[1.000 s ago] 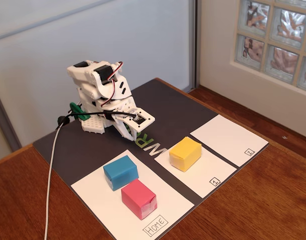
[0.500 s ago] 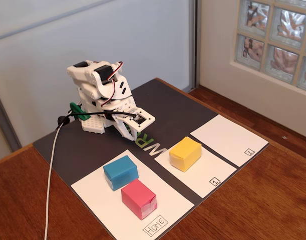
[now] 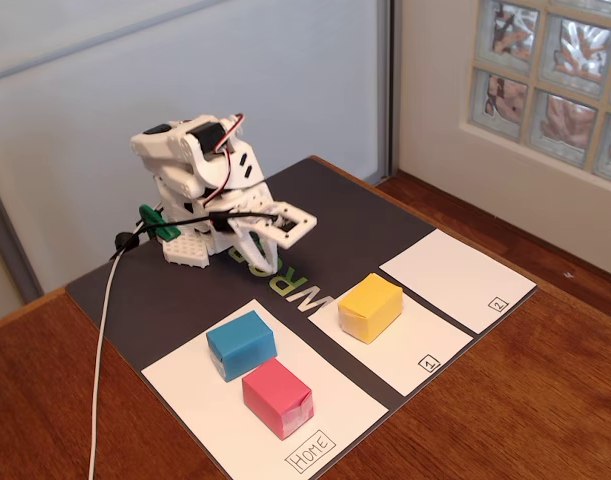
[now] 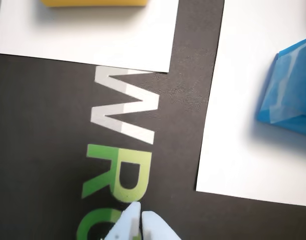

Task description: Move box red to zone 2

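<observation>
One red box [image 3: 277, 397] sits on the HOME sheet [image 3: 200, 400], beside the blue box [image 3: 241, 344]. I see my hand [image 4: 139, 216] narrow, fingertips together, empty over the mat [image 3: 165, 300]; zone 2 [image 3: 455, 275] lies bare.

The red box [image 3: 277, 397] I'm after is a small pinkish-red folded-paper block lying flat on the white sheet marked "HOME", just in front of the blue box in the fixed view. Zone 2 [image 3: 457, 275] is the bare white paper rectangle at the far right, a boxed "2" at its corner.
</observation>
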Robot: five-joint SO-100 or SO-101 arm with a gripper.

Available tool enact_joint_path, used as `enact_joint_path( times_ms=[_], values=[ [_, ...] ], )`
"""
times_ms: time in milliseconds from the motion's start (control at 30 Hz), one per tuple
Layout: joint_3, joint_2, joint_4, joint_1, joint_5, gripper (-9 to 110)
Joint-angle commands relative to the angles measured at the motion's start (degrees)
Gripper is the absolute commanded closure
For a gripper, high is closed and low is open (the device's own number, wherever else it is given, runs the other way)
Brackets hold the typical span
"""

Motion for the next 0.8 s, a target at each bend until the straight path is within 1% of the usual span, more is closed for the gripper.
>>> enact_joint_path(
  times_ms=[0, 167, 367, 567, 767],
  values=[
    [-9.05, -5.54, -2.81, -0.70, 0.35, 102],
    [-22.50, -20.13, -6.15, -1.05, -0.62, 102],
    [-44.56, -38.58, -5.27, -0.97, -2.29, 102],
    [-66.62, -54.49, 0.62, 1.85, -4.39, 102],
    [-86.57, -70.58, 7.47, 8.44, -10.90, 102]
  ],
)
